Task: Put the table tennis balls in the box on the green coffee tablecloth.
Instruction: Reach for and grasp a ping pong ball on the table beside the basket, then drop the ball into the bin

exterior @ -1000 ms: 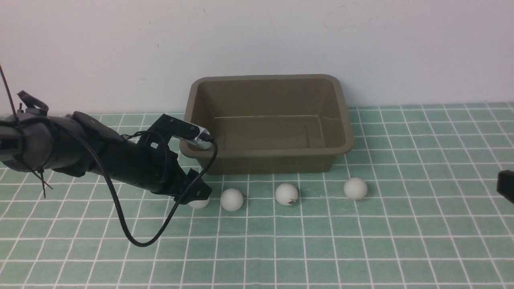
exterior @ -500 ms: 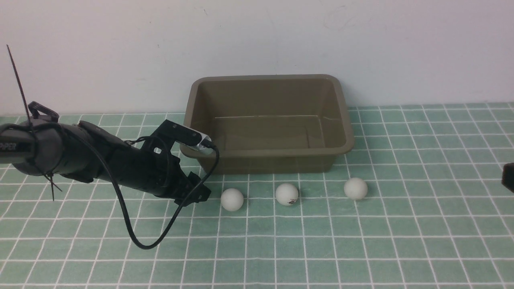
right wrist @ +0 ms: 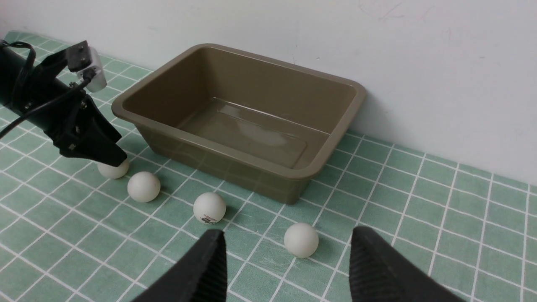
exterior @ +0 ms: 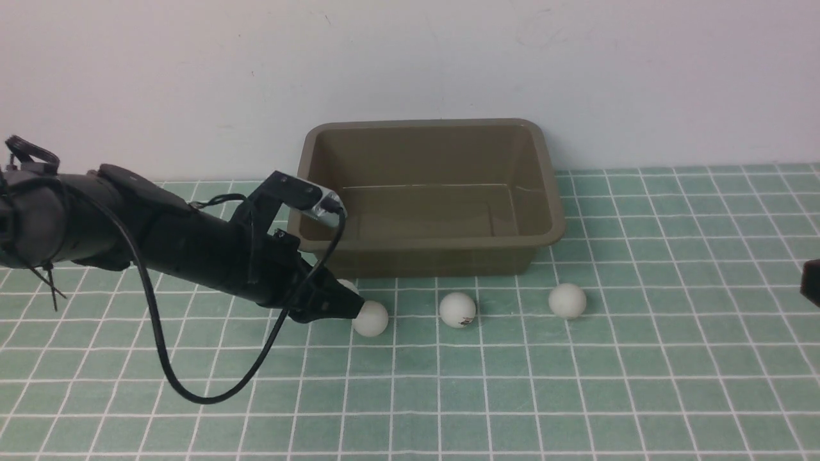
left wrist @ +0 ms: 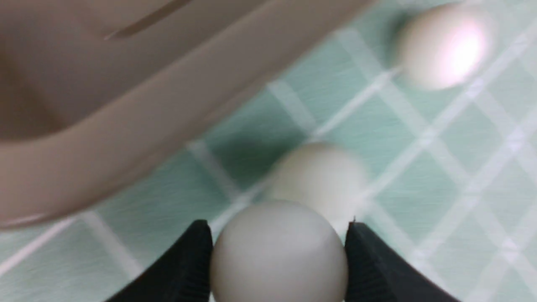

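1. green coffee tablecloth: under both sets of jaws, unchanged.
2. box: just beyond the left jaws, unmoved.
3. right gripper: jaws spread, nothing between them.
4. left gripper: shifted along the ball row since a second ago; jaws narrowed, now pressing both sides of the first ball.
5. second ball: just ahead of the left jaw tips.
6. marked ball, fourth ball: farther along, unmoved.

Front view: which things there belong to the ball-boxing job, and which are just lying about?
In the job:
gripped ball, neighbouring ball, marked ball, rightmost ball, box, green tablecloth, left hand.

Just about:
right hand, open and holding nothing; black cable; white wall.
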